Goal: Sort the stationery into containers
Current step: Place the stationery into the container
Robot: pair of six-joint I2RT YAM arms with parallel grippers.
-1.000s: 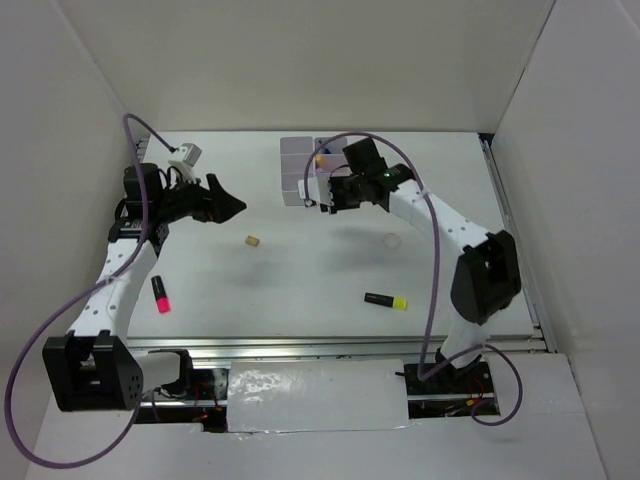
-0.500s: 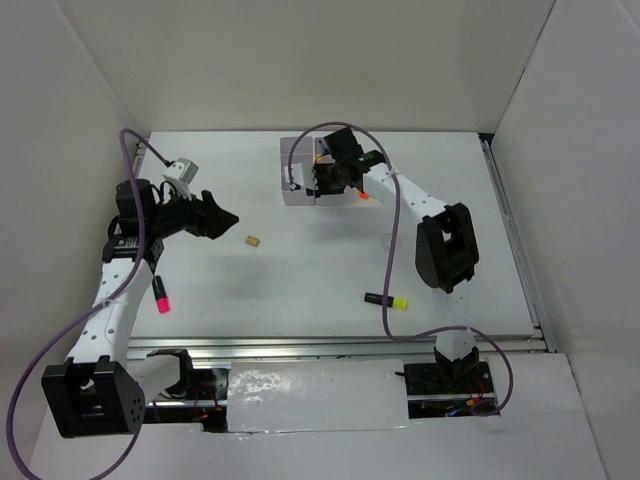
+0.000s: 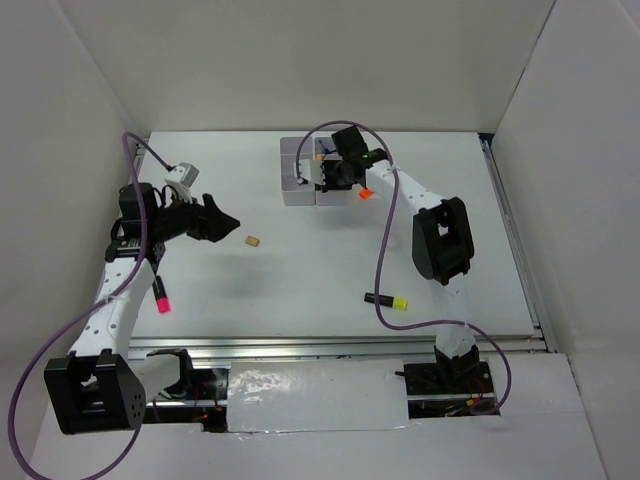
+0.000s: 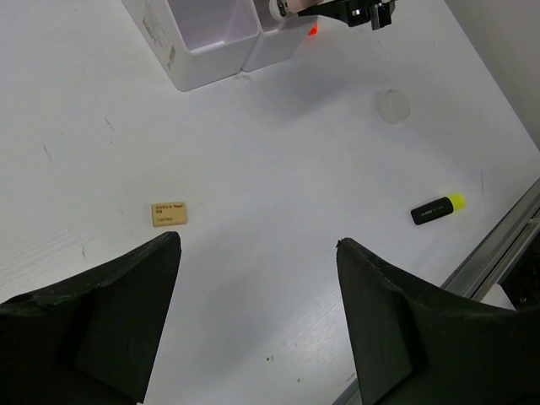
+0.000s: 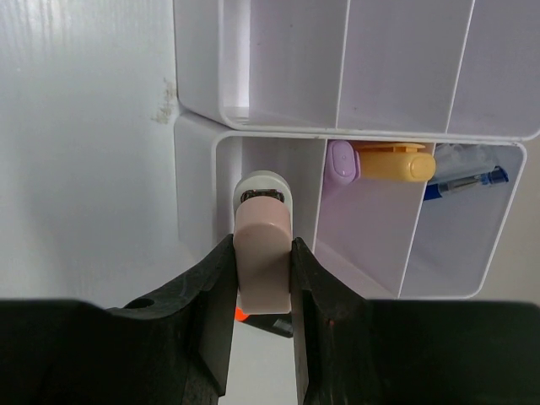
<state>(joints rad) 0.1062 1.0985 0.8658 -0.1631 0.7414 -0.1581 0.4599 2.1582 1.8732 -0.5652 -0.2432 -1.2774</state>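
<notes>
Left end effector (image 4: 257, 245) hangs above the counter (image 4: 278, 169) with jaws spread wide and nothing between them, a pink-and-black highlighter (image 3: 160, 296) lying near its arm and the tan eraser (image 4: 169, 213) just ahead. Farther right, the right end effector (image 5: 263, 278) is clamped on a pink marker (image 5: 262, 240) whose white tip sits over a corner compartment of the white bins (image 5: 202, 93); a blue pen (image 5: 472, 181) lies two compartments along. A clear tape ring (image 4: 392, 105) and a yellow-and-black highlighter (image 3: 386, 300) lie on the counter, well apart from the bins.

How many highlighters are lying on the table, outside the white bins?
3: pink-and-black highlighter by the left arm; yellow-and-black highlighter near the front edge; orange-tipped one beside the bins, mostly hidden under the right arm.
</notes>
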